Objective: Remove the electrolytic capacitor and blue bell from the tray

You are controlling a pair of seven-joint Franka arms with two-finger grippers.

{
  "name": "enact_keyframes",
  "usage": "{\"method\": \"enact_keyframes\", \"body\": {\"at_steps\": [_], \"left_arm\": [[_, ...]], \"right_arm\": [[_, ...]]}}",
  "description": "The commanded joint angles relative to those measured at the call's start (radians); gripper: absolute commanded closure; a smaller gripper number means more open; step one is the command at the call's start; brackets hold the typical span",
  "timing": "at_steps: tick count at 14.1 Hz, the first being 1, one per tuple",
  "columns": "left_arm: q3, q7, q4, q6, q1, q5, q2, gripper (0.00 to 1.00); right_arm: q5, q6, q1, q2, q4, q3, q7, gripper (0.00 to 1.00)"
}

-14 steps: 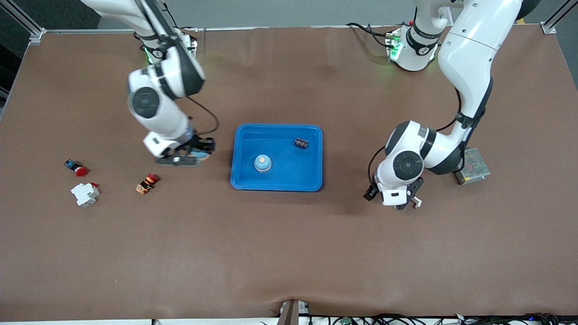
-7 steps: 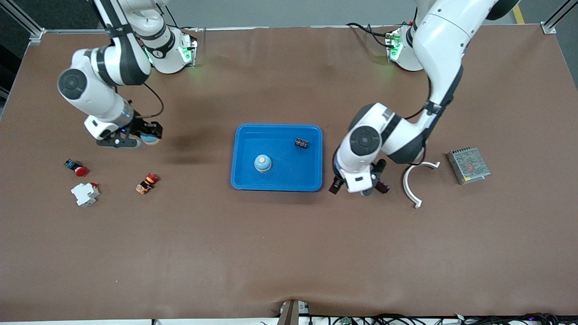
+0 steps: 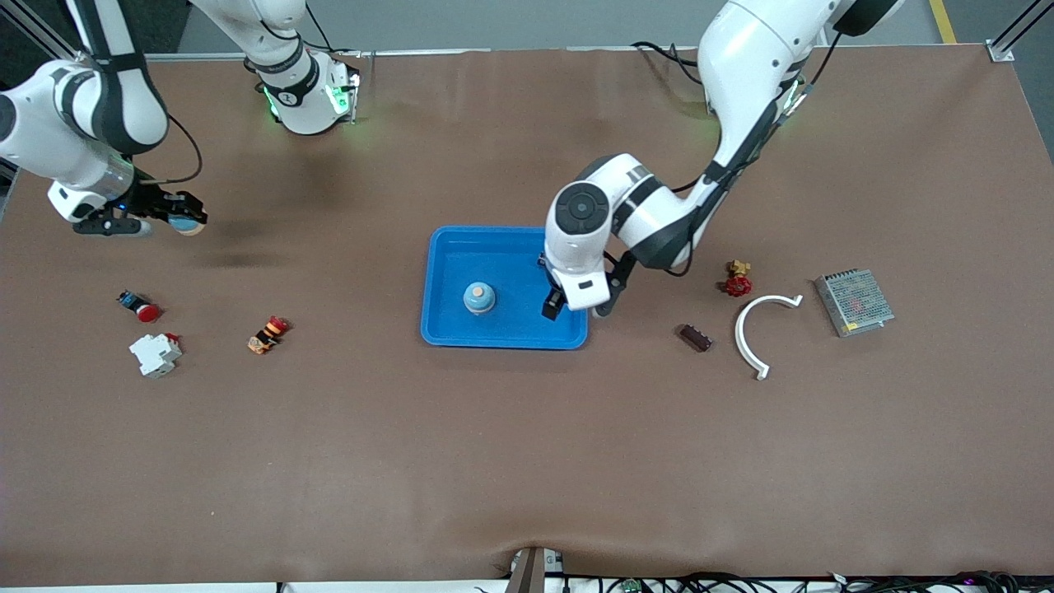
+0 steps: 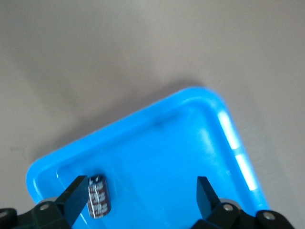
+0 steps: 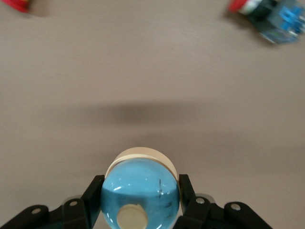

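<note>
So you're partway: right gripper (image 5: 140,202) is clamped on a blue bell (image 5: 141,191) over bare table, while left gripper (image 4: 143,200) hangs with fingers apart above the capacitor (image 4: 99,196) in the tray (image 3: 445,325), beside another bell (image 3: 478,297).

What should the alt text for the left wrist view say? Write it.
The left claw, open, hangs over the blue tray, with a dark capacitor lying on the tray floor next to one finger. Brown table surrounds the tray.
</note>
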Motion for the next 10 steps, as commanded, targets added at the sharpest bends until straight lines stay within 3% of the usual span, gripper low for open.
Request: {"method": "enact_keyframes", "body": {"at_steps": [1,6,10], "left_arm": [[0.013,-0.068,0.051,0.056,-0.062,0.019,0.068,0.0],[0.015,-0.137,0.049,0.053,-0.088,0.02,0.088,0.0],[0.016,-0.2,0.008,0.0,-0.095,0.022,0.09,0.0]], "right_arm": [[-0.002,0.103,-0.024,0.023,-0.045,0.023,-0.008,1.0],[0.007,0.301,0.003,0.143,-0.084,0.028,0.079,1.0],[0.007,0.462,0.196,0.171,-0.164,0.026,0.339,1.0]]}}
